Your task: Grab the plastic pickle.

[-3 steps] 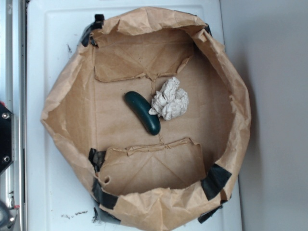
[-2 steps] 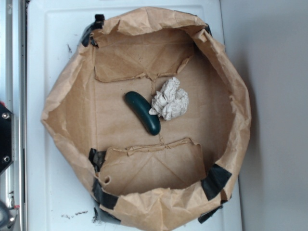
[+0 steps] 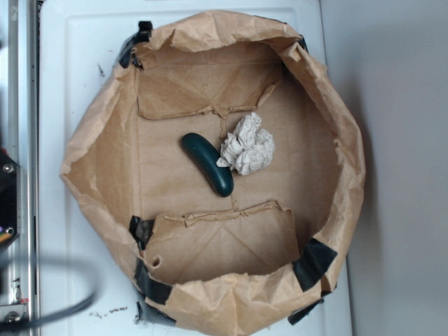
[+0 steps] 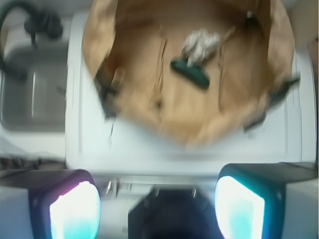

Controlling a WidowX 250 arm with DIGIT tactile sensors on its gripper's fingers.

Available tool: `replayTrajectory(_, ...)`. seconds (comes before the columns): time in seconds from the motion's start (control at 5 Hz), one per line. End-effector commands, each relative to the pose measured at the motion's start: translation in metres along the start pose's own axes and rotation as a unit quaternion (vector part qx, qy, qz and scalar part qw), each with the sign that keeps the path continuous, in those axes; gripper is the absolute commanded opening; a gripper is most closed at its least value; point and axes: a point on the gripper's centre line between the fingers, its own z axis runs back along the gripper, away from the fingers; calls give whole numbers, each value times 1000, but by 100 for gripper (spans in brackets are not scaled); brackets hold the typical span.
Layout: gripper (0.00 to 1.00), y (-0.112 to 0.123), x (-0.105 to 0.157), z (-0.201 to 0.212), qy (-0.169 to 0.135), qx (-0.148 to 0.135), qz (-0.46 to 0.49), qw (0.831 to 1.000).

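The plastic pickle [image 3: 208, 164] is dark green and glossy. It lies slantwise on the floor of a shallow brown paper bin [image 3: 94, 133], its right side touching a crumpled off-white paper wad [image 3: 246, 144]. In the blurred wrist view the pickle [image 4: 190, 74] shows far ahead, inside the bin [image 4: 149, 124], just below the wad [image 4: 200, 44]. My gripper [image 4: 157, 209] is open, its two fingers [image 4: 75, 209] wide apart with nothing between them. It hovers outside the bin, over the white surface and well short of the pickle. In the exterior view only a dark arm part [image 3: 7, 192] shows at the left edge.
The bin's crumpled walls stand up all round, held with black tape [image 3: 313, 262] at the corners. It rests on a white board [image 3: 63, 63]. A metal rail [image 3: 17, 84] runs along the left. A blurred dark cable [image 3: 63, 311] crosses the lower left corner.
The dark arm part at the left edge has shifted, and a blurred cable has swung into the lower left corner. Pickle, wad and bin have not moved.
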Motion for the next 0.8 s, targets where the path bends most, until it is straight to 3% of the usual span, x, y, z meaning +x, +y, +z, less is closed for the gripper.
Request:
replayTrajectory(0.0,100,10,51,13,-20,-6,-28,999)
replayTrajectory(0.2,100,10,51,13,-20,-6,-28,999)
replayTrajectory(0.4,100,42,73,-27,-36,-48,-28,998)
replayTrajectory(0.6,100,60,97,-64,-57,-37,-95,993)
